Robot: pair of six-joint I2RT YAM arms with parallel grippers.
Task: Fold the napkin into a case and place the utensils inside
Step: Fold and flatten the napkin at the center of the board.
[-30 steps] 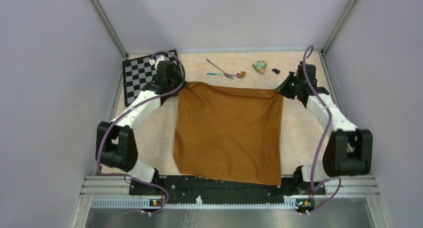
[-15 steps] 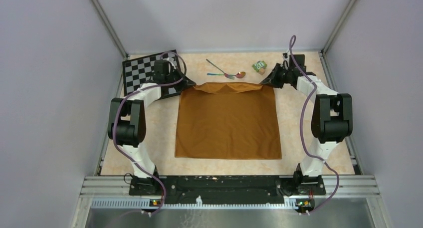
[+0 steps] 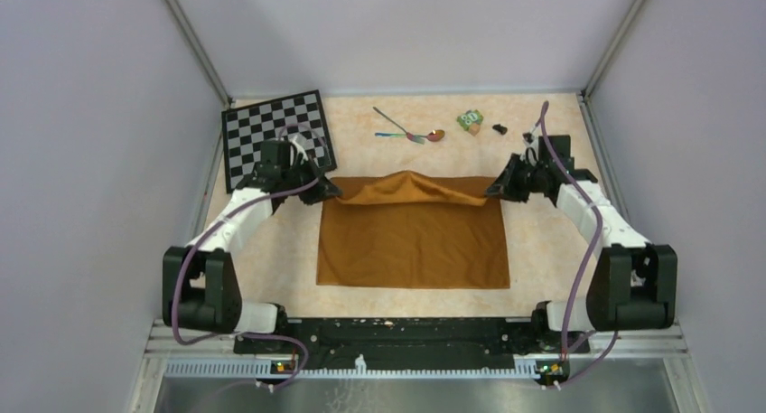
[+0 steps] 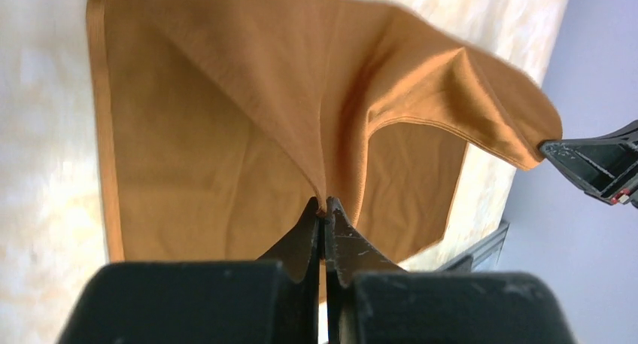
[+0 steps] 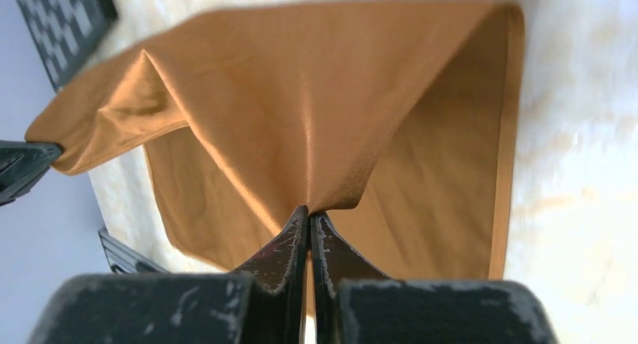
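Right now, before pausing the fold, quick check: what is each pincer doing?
Left pincer: closed on a far corner of the napkin.
Right pincer: closed on the other far corner.

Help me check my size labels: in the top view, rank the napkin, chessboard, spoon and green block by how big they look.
1. napkin, largest, even with its far edge lifted
2. chessboard, clearly smaller
3. spoon, long but thin
4. green block, smallest

All lie near table level, so the order is fair.

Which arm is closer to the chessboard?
Left. The left arm reaches over the chessboard, jaws pinching a napkin corner beside it; the right arm holds the other lifted corner, across the napkin.
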